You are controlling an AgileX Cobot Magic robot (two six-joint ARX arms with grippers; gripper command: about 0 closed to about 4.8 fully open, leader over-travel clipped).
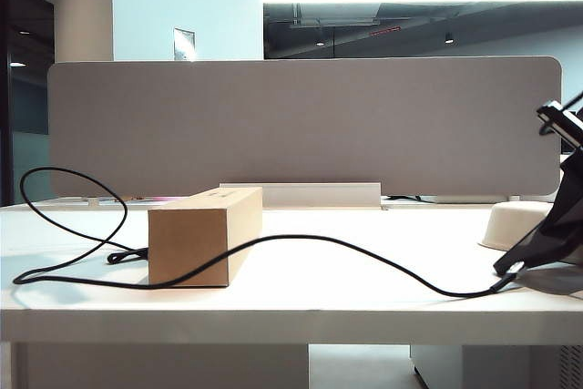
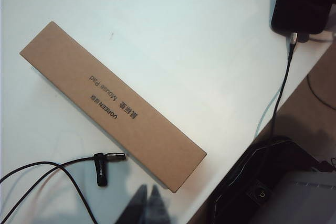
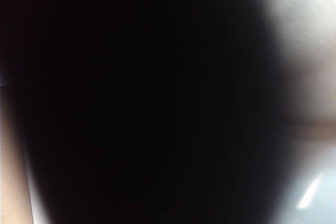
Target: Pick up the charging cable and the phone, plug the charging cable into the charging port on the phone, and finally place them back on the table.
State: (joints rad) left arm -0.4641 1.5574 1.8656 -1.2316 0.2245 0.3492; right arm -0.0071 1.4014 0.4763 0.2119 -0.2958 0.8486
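- Now, seen from the front, a wide white counter [image 1: 301,293] carries a brown cardboard box [image 1: 205,232] left of centre, one short end facing the viewer.
- The charging cable [image 1: 364,257], a thin black cord, loops at the far left, passes in front of the box and runs right along the near edge.
- Its plug end meets the phone [image 1: 547,239] at the right edge. The phone is a black slab, tilted up off the counter with its low end by the plug.
- In the left wrist view the cable's metal tip sits right at the phone's [image 2: 302,1] short lower edge. It appears seated in the charging port, though the slot itself is too small to see.
- The left hand [image 2: 148,203] hovers above the near end of the box, its two fingers pressed together and holding nothing. It touches neither cable nor phone.
- The right hand is at the far right, close to the phone. Its wrist camera shows almost only blackness, likely the phone filling the lens, but the hand is only slightly open.
- A white bowl-like object [image 1: 512,225] sits behind the phone.
- Judging by the tilt, the phone is probably being set down.
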